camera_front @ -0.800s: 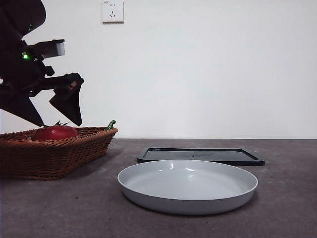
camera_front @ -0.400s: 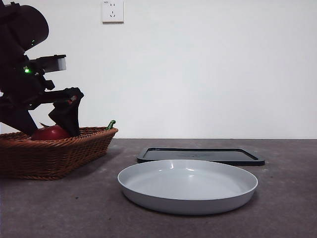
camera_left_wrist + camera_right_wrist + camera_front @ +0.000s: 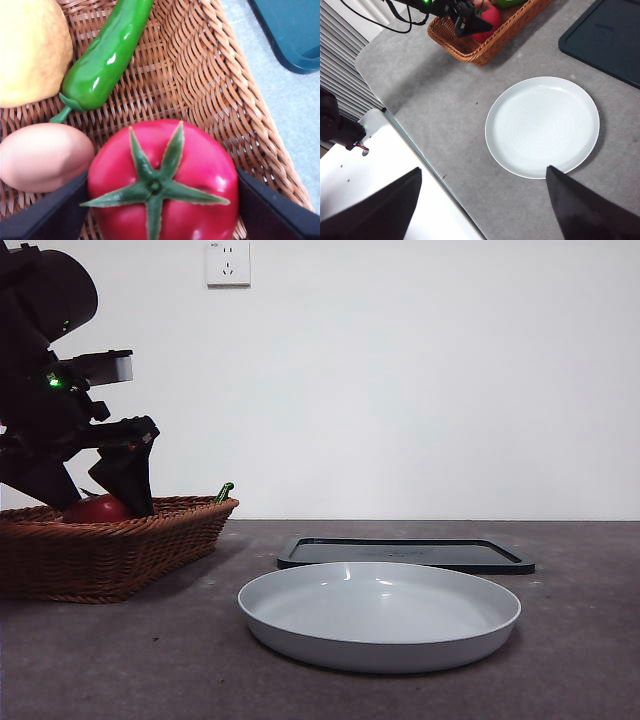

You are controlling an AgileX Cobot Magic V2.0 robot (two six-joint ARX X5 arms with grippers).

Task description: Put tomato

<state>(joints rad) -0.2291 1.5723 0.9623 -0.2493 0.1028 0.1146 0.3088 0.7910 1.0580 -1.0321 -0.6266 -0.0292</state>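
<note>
The glossy red tomato (image 3: pixel 162 165) with its green leaf-crown lies in the wicker basket (image 3: pixel 210 75), against the wall nearest the plate. My left gripper (image 3: pixel 162 202) reaches down into the basket, and its black jaws press on the tomato from both sides. The front view puts the tomato (image 3: pixel 97 509) low in the basket (image 3: pixel 120 550) at the far left, half hidden by the left gripper (image 3: pixel 105 502). High over the table's near edge, my right gripper (image 3: pixel 485 200) hangs open and holds nothing; its view takes in the tomato (image 3: pixel 490 20) from afar.
A white plate (image 3: pixel 380 655) sits at mid-table with a dark flat tray (image 3: pixel 405 553) behind it. The basket also holds a green pepper (image 3: pixel 107 55), a yellow fruit (image 3: pixel 30 50) and a pale pink fruit (image 3: pixel 42 157) beside the tomato.
The left gripper came down from above the basket onto the tomato, then its jaws drew inward against the tomato's sides.
</note>
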